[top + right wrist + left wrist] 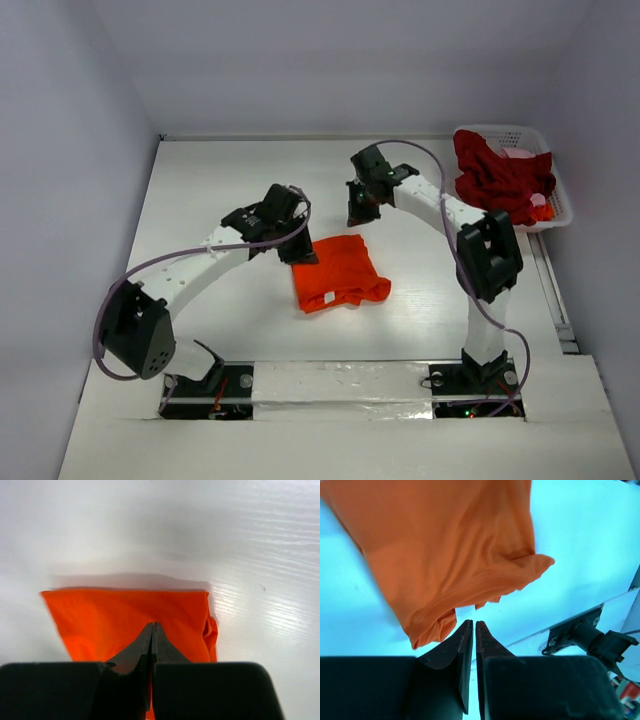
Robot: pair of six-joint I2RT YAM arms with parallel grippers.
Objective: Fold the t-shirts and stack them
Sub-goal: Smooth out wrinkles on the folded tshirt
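L end effector (471,626): fingers nearly together, thin slit, empty, just off orange-red t-shirt (445,555) hem. R end effector (152,626) closed, empty, near same shirt, mid-surface (230,180). Only top view shows crimson t-shirt (497,178) in basket (563,200).

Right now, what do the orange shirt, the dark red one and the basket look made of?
Orange t-shirt: soft matte knit cloth, fibre unclear; it creases, and a stitched hem shows in the left wrist view. Dark red shirt: similar limp cloth, crumpled in folds. Basket: seemingly rigid white plastic, with lattice walls.
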